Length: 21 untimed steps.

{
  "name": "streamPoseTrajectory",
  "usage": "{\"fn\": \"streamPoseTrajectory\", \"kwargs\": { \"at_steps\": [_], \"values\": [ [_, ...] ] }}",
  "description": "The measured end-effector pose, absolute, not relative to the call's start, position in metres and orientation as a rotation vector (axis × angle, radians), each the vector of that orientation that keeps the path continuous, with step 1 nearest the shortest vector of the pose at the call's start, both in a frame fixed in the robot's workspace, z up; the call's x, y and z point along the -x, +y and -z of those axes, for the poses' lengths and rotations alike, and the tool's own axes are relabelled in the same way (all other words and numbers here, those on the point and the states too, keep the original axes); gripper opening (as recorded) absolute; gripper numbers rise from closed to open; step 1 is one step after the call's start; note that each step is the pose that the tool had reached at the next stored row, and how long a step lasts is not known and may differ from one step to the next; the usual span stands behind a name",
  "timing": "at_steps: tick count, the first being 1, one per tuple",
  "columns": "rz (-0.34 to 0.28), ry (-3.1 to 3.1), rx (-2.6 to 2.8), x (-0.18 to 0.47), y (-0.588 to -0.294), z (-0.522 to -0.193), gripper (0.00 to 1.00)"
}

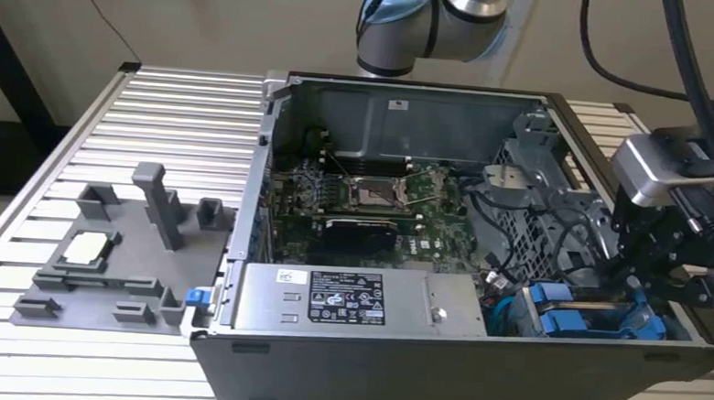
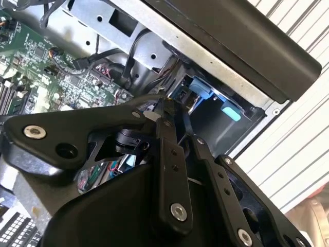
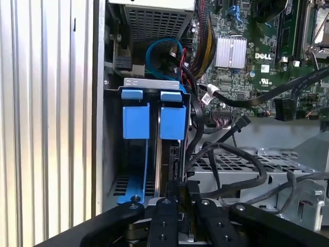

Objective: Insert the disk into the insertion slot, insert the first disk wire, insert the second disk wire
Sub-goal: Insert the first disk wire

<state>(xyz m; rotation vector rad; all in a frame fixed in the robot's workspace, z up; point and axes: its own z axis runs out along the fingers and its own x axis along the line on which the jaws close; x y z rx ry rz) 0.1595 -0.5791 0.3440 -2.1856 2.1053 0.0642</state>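
The disk sits upright in the case's drive bay, its blue carrier (image 3: 172, 122) next to a second blue carrier (image 3: 136, 121) that looks empty; its metal body is mostly hidden. In the exterior view the blue carriers (image 1: 567, 319) lie in the case's near corner on the exterior view's right. My gripper (image 3: 181, 194) hangs just behind the disk's rear edge with its fingers (image 3: 165, 206) close together. A black disk wire (image 3: 194, 139) runs down to the fingertips. The gripper (image 2: 169, 110) also points at the blue carrier (image 2: 198, 90) in the second wrist view, and stands over the bay (image 1: 644, 290) in the exterior view.
A grey power-supply box (image 1: 352, 301) fills the case front beside the bay. A blue cable loop (image 3: 164, 49) and bundled black cables (image 3: 241, 170) crowd the space behind the bay. The motherboard (image 1: 370, 196) lies deeper in. A grey fixture block (image 1: 110, 251) stands on the slatted table (image 1: 167, 108).
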Motion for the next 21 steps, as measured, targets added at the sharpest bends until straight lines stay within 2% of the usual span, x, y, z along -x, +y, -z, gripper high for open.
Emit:
{"fn": "streamPoseTrajectory", "kwargs": {
  "at_steps": [21],
  "values": [
    [-0.06, 2.154, 2.136, -0.1598, -0.5799, -0.3337, 0.19]
  ]
}}
